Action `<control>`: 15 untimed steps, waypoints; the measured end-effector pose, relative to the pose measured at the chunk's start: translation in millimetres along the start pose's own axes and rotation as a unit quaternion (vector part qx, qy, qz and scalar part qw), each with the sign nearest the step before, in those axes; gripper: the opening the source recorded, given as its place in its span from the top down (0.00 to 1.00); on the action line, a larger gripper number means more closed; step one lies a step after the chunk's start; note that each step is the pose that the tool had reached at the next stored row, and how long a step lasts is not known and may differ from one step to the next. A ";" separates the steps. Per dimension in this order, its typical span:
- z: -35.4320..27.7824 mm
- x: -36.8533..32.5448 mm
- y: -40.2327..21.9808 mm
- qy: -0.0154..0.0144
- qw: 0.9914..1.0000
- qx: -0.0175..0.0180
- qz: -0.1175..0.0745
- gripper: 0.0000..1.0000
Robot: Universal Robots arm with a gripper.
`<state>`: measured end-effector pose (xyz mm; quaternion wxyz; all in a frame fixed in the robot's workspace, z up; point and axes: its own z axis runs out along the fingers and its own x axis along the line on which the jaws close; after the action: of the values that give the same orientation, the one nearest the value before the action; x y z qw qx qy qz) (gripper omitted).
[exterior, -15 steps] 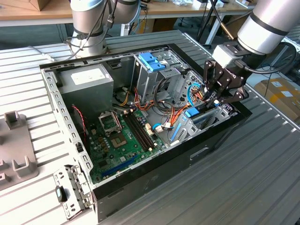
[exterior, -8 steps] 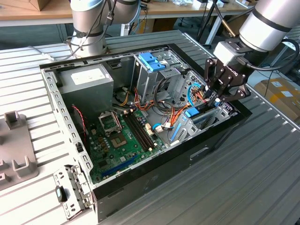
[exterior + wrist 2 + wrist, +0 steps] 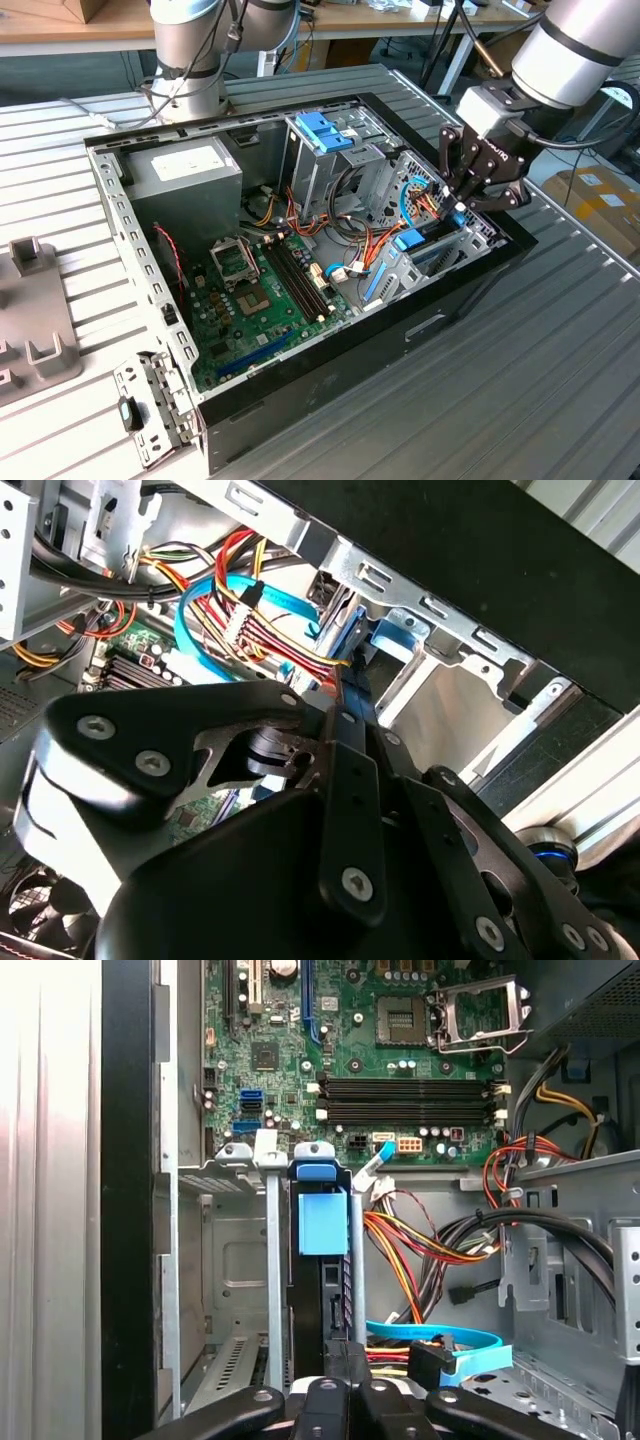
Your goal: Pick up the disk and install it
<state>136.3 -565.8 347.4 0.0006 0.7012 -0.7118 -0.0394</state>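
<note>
The disk (image 3: 416, 243) is a dark drive in a bright blue carrier. It stands on edge in the metal drive bay (image 3: 487, 236) at the corner of the open computer case on the exterior view's right. My gripper (image 3: 461, 204) reaches down from above and is shut on the disk's upper edge. In the first wrist view the disk (image 3: 322, 1222) runs edge-on away from the gripper (image 3: 345, 1365), between the bay's grey walls (image 3: 230, 1260). In the second wrist view the gripper (image 3: 335, 720) clamps the thin dark edge leading to the disk's blue carrier (image 3: 352, 640).
Bundles of red, yellow and orange wires (image 3: 365, 240) and a blue flat cable (image 3: 440, 1345) lie close beside the bay. The motherboard (image 3: 260, 290), a grey power supply (image 3: 185, 170) and a tall drive cage with a blue clip (image 3: 325, 130) fill the case. A loose metal bracket (image 3: 150, 410) lies outside it.
</note>
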 end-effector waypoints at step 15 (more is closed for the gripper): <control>-9.5 0.2 -13.3 -0.001 1.000 -0.003 0.000 0.89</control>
<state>150.1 -566.8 356.1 0.0017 0.7011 -0.7118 -0.0422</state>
